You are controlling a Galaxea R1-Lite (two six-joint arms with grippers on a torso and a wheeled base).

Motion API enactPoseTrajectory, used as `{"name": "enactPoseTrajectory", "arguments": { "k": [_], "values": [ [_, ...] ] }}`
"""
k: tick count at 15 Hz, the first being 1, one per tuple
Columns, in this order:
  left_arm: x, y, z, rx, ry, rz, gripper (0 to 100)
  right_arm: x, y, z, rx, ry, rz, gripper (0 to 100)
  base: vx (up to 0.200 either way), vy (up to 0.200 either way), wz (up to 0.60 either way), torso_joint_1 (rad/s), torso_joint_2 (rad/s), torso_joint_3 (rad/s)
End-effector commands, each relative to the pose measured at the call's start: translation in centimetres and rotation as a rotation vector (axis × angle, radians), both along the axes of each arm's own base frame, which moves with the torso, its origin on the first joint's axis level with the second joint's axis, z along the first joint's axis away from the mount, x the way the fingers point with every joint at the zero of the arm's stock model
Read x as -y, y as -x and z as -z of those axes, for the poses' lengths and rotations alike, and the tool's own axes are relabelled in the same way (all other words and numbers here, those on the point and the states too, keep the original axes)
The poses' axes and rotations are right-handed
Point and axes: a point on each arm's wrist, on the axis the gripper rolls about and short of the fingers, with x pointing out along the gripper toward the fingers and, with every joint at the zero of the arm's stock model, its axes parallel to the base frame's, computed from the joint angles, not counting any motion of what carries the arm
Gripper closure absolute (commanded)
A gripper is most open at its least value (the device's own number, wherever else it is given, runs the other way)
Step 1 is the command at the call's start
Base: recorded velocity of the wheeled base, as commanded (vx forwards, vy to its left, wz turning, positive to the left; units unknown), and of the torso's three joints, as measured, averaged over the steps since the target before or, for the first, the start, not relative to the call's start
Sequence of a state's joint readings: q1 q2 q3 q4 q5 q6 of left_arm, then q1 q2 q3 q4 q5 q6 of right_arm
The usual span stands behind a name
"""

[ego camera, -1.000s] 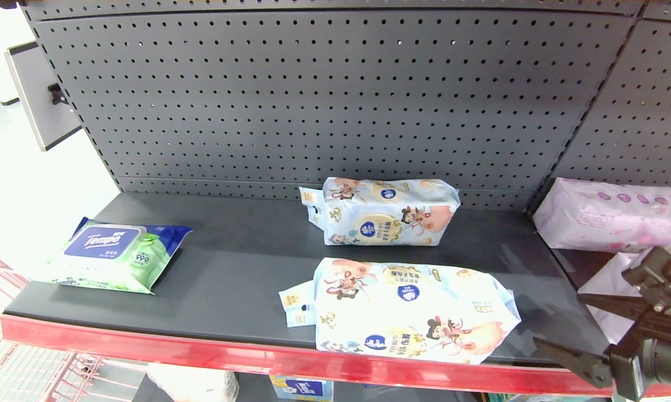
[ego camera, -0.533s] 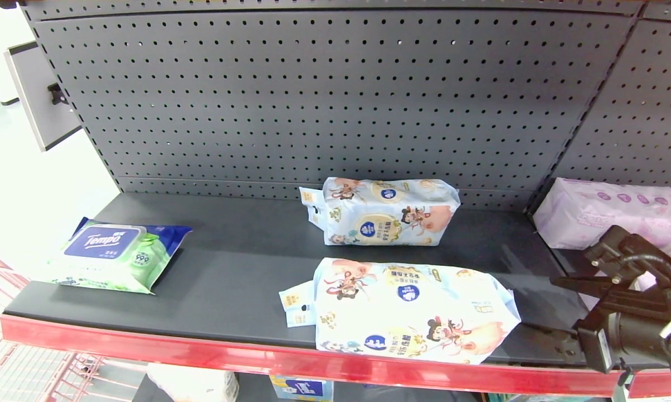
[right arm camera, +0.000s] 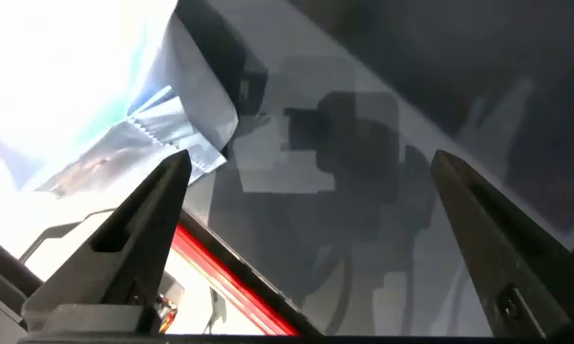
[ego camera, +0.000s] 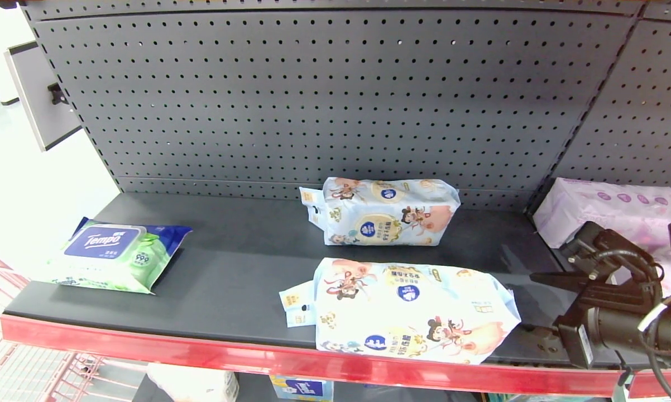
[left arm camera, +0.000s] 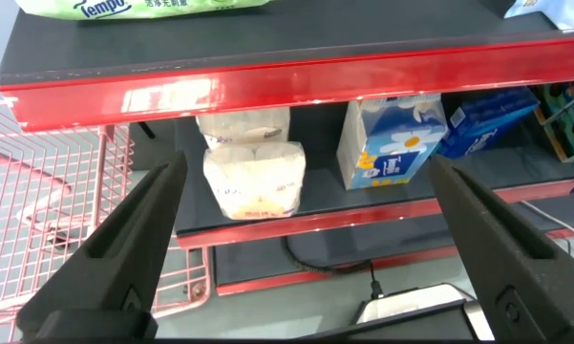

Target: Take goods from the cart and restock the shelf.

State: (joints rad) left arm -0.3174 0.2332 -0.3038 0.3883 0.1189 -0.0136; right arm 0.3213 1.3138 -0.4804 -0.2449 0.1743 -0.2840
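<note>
Already shelved: three packs were seen lying on the dark shelf. A green wipes pack was placed at the near left corner, a far cartoon-printed pack against the back panel, and a near cartoon-printed pack by the red front lip, its near edge reaching out over that lip.
Neighbouring bay: a pink pack was seen to the far right, past the upright.
Left to do: much of the shelf was bare, so the restocking was judged to be partly done, with more goods to be fetched from the cart.
Cart: its red wire frame was seen low on the left, below the shelf; what it held could not be made out.
Right gripper: it was held low over the right end of the shelf, just beside the right end of the near cartoon-printed pack and apart from it. Its fingers were spread wide and nothing was held between them.
Left gripper: it was held below the level of the front lip, pointed toward the lower shelf, where a white roll pack and a blue and white carton stood. Its fingers were spread and nothing was gripped.
Step in hand: with both grippers empty, the moment was judged to fall between a placing and the next pick. Whether the near pack was to be nudged farther in could not be told.
</note>
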Motion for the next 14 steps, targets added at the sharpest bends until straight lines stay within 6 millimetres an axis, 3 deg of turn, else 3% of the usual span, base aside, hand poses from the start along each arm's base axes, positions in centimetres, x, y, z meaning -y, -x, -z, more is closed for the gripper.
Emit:
{"name": "enactPoseTrajectory", "arguments": {
  "k": [1, 14],
  "values": [
    [0.00, 0.00, 0.02, -0.001, 0.000, -0.001, 0, -0.31, -0.16, 0.06, -0.005, 0.001, -0.014, 0, 0.000, 0.000, 0.00, 0.000, 0.00, 0.000],
    [-0.05, 0.11, 0.04, 0.008, 0.002, -0.010, 0, -1.16, -0.39, -0.18, 0.000, -0.002, -0.053, 0, 0.000, 0.000, 0.00, 0.000, 0.00, 0.000]
  ]
}}
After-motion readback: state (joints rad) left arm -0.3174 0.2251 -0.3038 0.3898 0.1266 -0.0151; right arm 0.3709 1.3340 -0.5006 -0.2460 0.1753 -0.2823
